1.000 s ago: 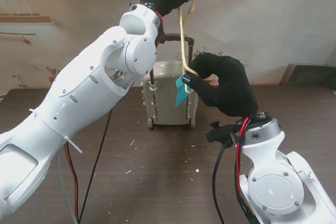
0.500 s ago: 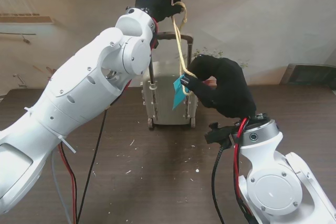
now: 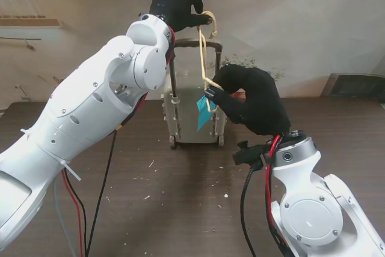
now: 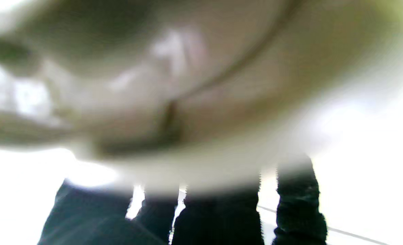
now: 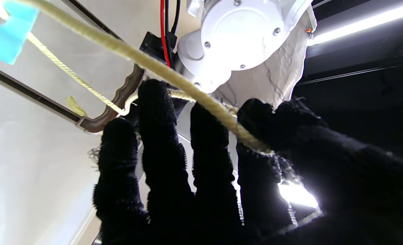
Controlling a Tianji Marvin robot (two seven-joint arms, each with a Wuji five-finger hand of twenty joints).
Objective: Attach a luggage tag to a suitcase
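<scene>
On the left of the stand view, the left hand (image 3: 176, 5) is raised well above the dark table (image 3: 180, 209), its black-gloved fingers half open with the upper end of the yellow cord (image 3: 203, 58) hanging over their tips; holding it that high seems meant to draw the cord taut so the loop stands open at the suitcase's top. Its own wrist view is too blurred to add anything (only dark fingers against a pale smear). Moving right, the small cream suitcase (image 3: 191, 109) stands upright at the far middle of the table, its brown telescopic handle (image 3: 198, 43) extended, and the cord runs down past that handle; the right wrist view shows one strand lying against the handle's corner, though whether it is fully threaded through I cannot tell. Just in front of the case hangs the blue luggage tag (image 3: 204, 112), dangling on the cord's lower end beside the right hand (image 3: 249, 103). That hand is closed on the cord next to the tag, thumb and forefinger pinching it, probably to steady the tag while the loop is tightened.
</scene>
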